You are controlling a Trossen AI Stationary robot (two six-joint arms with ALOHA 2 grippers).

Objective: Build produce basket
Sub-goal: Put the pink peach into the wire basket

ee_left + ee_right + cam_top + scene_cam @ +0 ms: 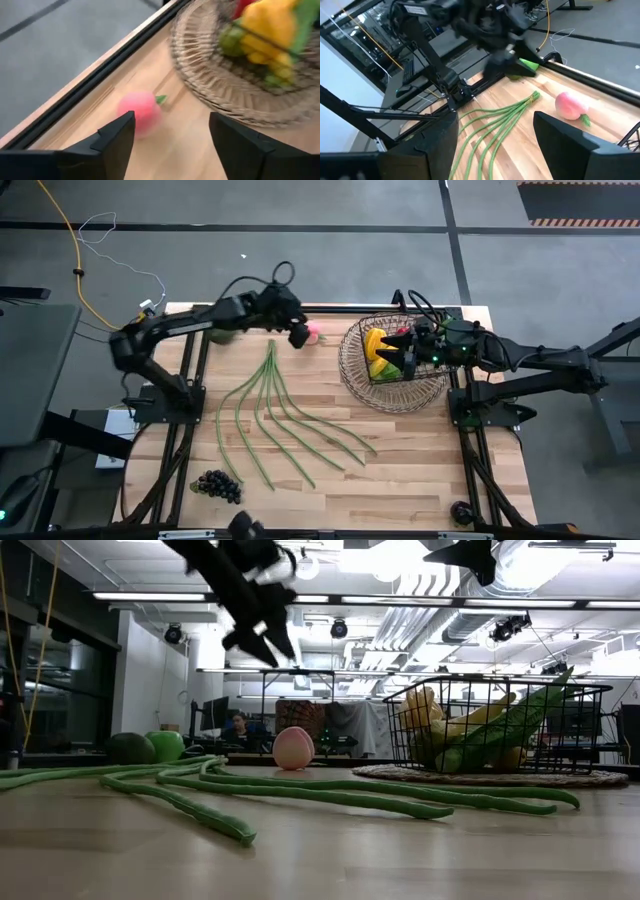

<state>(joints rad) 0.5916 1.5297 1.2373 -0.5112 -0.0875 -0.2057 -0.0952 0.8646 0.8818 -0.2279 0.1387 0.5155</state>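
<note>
The pink peach (314, 332) (293, 748) (140, 111) lies on the table near its far edge. My left gripper (298, 333) (262, 638) (170, 137) hangs open above it and just to its left, touching nothing. The rectangular wire basket (352, 370) (590, 730) (210, 85) stands at the table's right and holds yellow, green and red produce (380, 352). My right gripper (408, 358) (495, 145) is open, raised over the basket. The long green beans (285, 420) (500, 125) fan across the middle. Dark grapes (217, 485) lie near the front left.
A green apple (167, 745) and an avocado (130, 748) sit at the far left, under the left arm (180, 325). Bare wood shows between the beans and the basket and along the near edge. The table's far edge (90, 85) runs right behind the peach.
</note>
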